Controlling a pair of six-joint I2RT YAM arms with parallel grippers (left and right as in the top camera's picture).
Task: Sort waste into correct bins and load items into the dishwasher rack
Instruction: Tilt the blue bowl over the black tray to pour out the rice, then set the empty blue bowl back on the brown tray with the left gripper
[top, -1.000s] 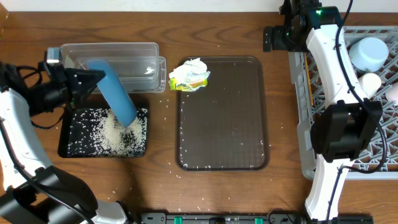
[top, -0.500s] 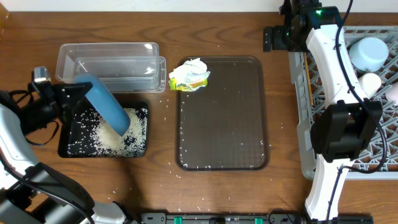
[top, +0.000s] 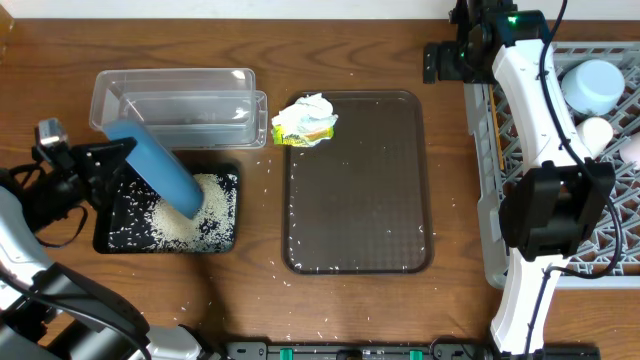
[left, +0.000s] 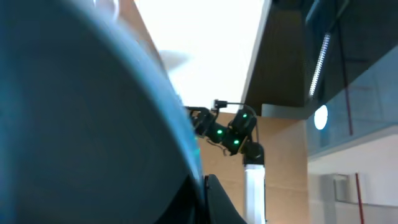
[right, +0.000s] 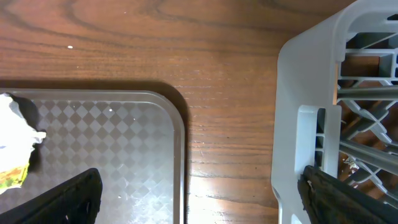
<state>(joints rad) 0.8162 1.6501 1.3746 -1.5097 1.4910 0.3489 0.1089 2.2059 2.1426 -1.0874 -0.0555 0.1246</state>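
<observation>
Blue bowl (top: 155, 168) slants diagonally, lower end over black tray (top: 100, 243).

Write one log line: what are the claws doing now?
left claw: shut on blue bowl, tipped over black tray | rice: mostly in black tray | right claw: open, empty

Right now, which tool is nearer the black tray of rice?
Left. The left tool grips the blue bowl tilted over the black tray; the right tool hangs open far off, beside the grey rack.
</observation>
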